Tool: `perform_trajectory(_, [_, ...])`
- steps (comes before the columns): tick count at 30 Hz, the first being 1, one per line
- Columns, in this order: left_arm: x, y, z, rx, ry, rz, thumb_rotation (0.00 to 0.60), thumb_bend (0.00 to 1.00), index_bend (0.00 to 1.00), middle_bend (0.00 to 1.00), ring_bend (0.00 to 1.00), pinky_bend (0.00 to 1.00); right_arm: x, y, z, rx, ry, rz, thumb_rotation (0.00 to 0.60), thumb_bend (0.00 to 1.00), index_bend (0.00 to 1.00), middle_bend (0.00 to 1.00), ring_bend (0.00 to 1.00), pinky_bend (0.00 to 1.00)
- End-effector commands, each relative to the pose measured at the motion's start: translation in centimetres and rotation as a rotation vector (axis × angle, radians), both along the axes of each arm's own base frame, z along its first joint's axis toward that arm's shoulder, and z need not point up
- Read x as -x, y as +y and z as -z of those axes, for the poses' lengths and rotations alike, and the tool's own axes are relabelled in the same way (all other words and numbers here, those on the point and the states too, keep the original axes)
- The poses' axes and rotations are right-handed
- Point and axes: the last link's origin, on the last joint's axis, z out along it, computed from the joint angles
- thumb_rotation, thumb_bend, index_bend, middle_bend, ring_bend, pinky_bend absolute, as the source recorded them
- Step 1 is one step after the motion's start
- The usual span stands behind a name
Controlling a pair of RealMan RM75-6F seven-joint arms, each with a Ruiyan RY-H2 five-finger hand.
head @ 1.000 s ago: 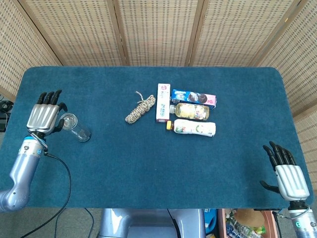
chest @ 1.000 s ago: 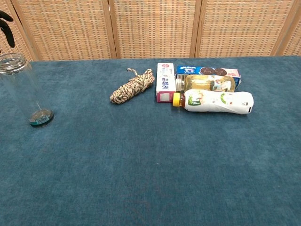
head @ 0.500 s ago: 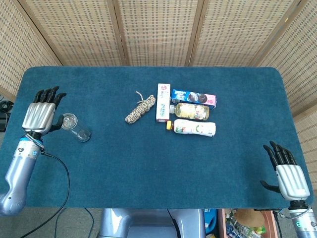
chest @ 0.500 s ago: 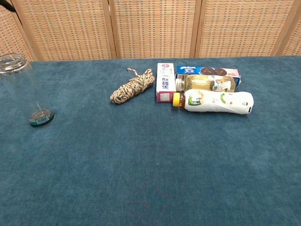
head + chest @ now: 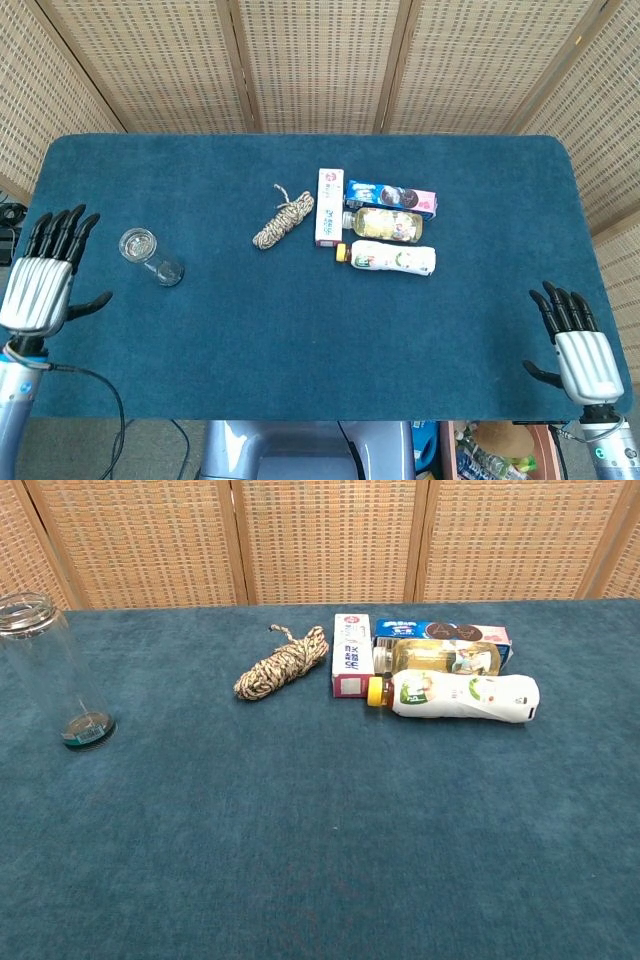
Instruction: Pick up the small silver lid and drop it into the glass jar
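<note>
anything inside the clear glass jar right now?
Yes: a small round silvery piece, likely the lid, lies flat at the bottom of the tall clear glass jar. Its underside and the green-rimmed jar base beneath are hidden.

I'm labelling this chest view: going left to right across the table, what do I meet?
Tall clear glass jar → coiled beige rope → white-and-pink carton → white plastic bottle with yellow cap, lying on its side.

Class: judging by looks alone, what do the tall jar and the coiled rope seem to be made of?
Jar: clear glass or possibly clear plastic, smooth and glossy; the blue cloth shows through its wall.
Rope: twisted fibre, probably cotton or jute, matte; its beige and brown strands are visibly braided.
</note>
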Motion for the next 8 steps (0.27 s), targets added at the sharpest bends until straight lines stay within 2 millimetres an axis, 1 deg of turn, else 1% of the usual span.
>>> perform_trajectory(1, [2.4,-3.0,1.1,-0.014,0.069,-0.033,0.6,0.13,0.0,0.0,0.0,0.0,-0.1,0.0,0.1,0.005,0.003,-0.007,0.6,0.09,0.01,0.0,0.0,0.06])
perform_trajectory(5, [4.6,-5.0,2.1,-0.001,0.127,-0.101,0.6,0.13,0.0,0.0,0.0,0.0,-0.2,0.0,0.3,0.004,0.01,-0.008,0.6,0.09,0.01,0.0,0.0,0.06])
perform_trajectory(8, [5.8,-5.9,2.6,0.01,0.137,-0.14,0.6,0.12,0.0,0.0,0.0,0.0,-0.2,-0.1,0.4,0.003,0.019,-0.007,0.6,0.09,0.01,0.0,0.0,0.05])
